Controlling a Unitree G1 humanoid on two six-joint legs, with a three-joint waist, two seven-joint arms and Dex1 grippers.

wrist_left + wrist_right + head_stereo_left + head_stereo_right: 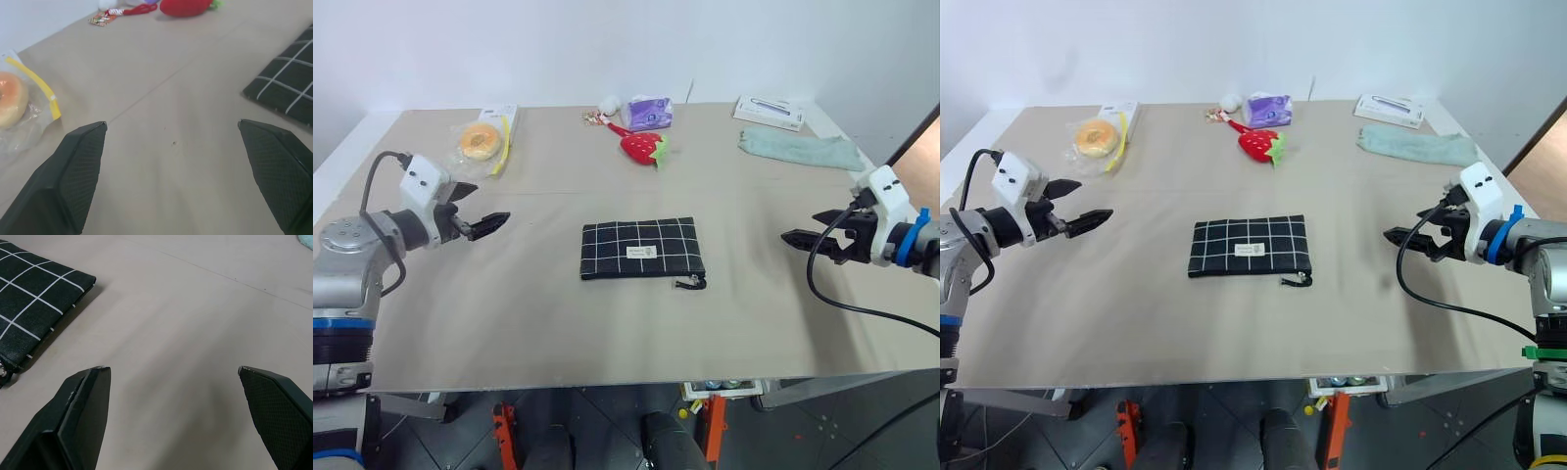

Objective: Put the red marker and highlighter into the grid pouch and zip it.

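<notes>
Grid pouch (642, 249) zipped (centre) | both fingers spread | strawberry plush (643, 147) behind

Lab: test table (607, 323) (white walls)

Grid pouch (641, 248): flat rectangular black fabric case with white grid lines and a small white label; lies flat at the table's centre; zipper pull (690, 283) at its near right corner.
</notes>
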